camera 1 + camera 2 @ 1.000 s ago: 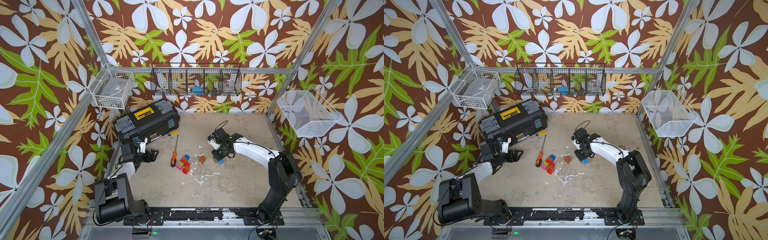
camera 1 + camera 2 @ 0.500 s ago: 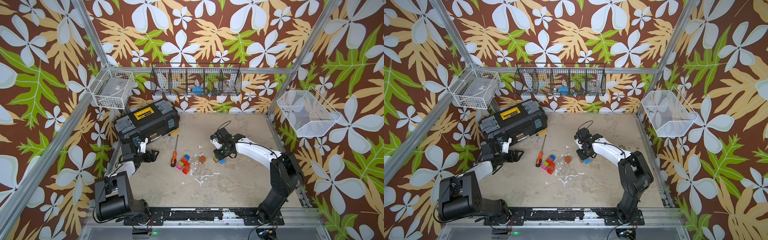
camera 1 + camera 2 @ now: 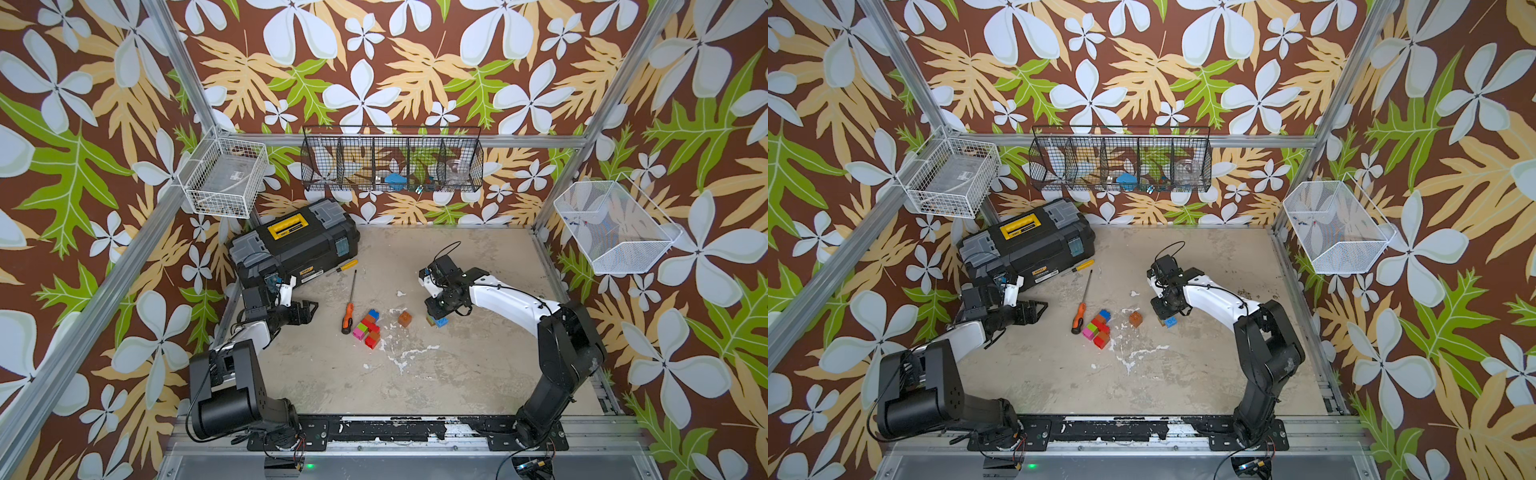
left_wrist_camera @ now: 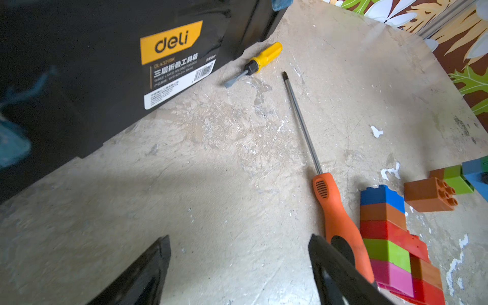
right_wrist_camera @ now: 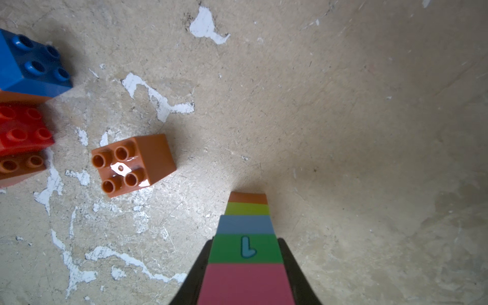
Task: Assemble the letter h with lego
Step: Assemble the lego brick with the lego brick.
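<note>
My right gripper (image 5: 245, 241) is shut on a striped lego column (image 5: 247, 224), pink, green, blue, light green and orange, gripping it at the green and pink bricks. The column's orange end points down at the floor (image 3: 438, 321), right of centre. A loose orange brick (image 3: 404, 318) (image 5: 132, 165) lies just left of it. Further left lies a joined lego cluster (image 3: 368, 328) (image 4: 388, 237) of blue, orange, red, green and pink bricks. My left gripper (image 3: 309, 309) (image 4: 239, 241) is open and empty, low over the floor left of the cluster. No finished letter h is in view.
An orange-handled screwdriver (image 3: 348, 316) lies beside the cluster, next to my left gripper's fingertip (image 4: 330, 261). A small yellow screwdriver (image 3: 345, 267) lies by the black toolbox (image 3: 291, 241) at the back left. Wire baskets (image 3: 390, 166) hang on the walls.
The right wrist has wavered slightly over the same spot and still holds the column. The left arm and the bricks on the floor have not moved.
</note>
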Tool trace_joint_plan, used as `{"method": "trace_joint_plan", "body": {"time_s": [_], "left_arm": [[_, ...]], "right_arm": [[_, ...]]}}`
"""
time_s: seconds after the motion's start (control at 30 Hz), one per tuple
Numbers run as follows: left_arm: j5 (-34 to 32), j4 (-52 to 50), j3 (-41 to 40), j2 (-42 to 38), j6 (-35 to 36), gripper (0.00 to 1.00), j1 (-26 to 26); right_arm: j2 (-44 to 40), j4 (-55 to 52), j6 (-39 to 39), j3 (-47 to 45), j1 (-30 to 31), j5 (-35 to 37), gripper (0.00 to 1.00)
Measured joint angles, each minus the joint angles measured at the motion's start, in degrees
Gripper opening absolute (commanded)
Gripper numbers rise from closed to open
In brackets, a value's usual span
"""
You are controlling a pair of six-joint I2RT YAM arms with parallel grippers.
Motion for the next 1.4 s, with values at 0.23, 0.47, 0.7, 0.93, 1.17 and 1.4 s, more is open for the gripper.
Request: {"method": "trace_joint_plan", "body": {"time_s": [0.23, 0.47, 0.7, 0.93, 1.17, 1.4], "left_arm": [[0.48, -0.04, 0.0, 0.33, 0.17, 0.86, 0.31], [0.74, -0.15, 0.0, 0.33, 0.24, 0.86, 0.48], [0.83, -0.39, 0.11, 0.44, 0.39, 0.86, 0.68], [1.22, -0.52, 0.35, 0.96, 0.39, 0.85, 0.87], [1.42, -0.52, 0.37, 1.11, 0.39, 0.85, 1.03], [1.68, -0.55, 0.76, 1.81, 0.39, 0.85, 1.36]], "right_arm": [[0.7, 0.28, -0.02, -0.74, 0.0, 0.09, 0.24], [0.72, 2.95, 0.0, -1.77, 0.09, 1.75, 0.23], [-1.77, 0.61, 0.28, -2.27, 0.09, 2.51, 0.23], [-2.93, -0.83, 1.31, -3.34, 0.0, 2.91, 0.23], [-3.8, -2.16, 1.73, -3.65, 0.0, 1.73, 0.23], [-5.51, -4.33, 1.81, -4.5, 0.02, 1.01, 0.22]]}}
